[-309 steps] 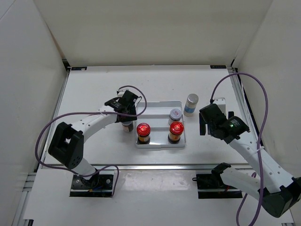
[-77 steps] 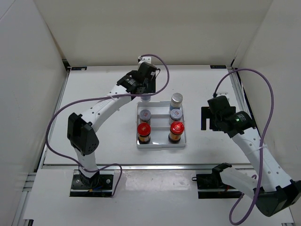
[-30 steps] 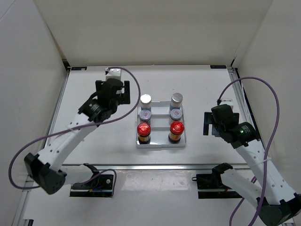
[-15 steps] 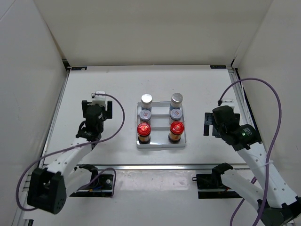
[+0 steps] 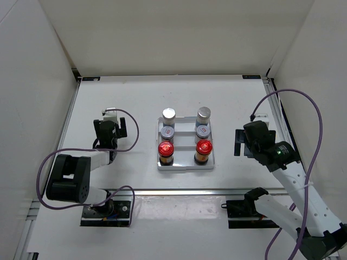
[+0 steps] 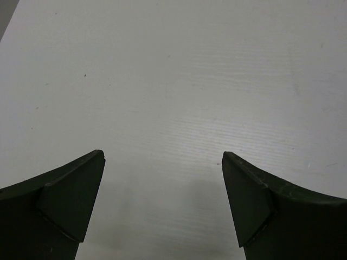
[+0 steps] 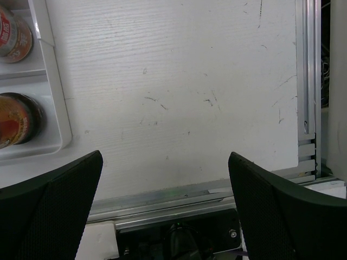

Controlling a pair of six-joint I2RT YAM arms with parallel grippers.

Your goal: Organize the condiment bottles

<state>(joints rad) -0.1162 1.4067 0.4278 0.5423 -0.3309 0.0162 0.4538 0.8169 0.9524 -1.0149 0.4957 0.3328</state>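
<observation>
Six condiment bottles stand in two columns in the white tray [image 5: 185, 166]. At the back are two tall silver-capped ones [image 5: 169, 114] [image 5: 203, 114]. Two short grey-capped ones [image 5: 168, 131] [image 5: 202, 130] fill the middle, and two red-capped ones [image 5: 165, 149] [image 5: 203, 147] stand in front. My left gripper [image 5: 110, 129] [image 6: 162, 206] is open over bare table, well left of the tray. My right gripper [image 5: 241, 143] [image 7: 165, 200] is open to the right of the tray, holding nothing. The tray's corner [image 7: 57, 138] and a brown-filled bottle [image 7: 13, 124] show at the left edge of the right wrist view.
White walls enclose the table on three sides. A metal rail [image 7: 306, 81] runs along the right table edge and another [image 5: 179, 190] along the near edge. The right arm's base mount [image 7: 179, 238] lies just below the right gripper. Purple cables loop off both arms.
The left arm has pulled back from beside the tray to the left and folded toward its base, gripper still open. The right arm has barely moved. Three more bottles are now in the tray.
</observation>
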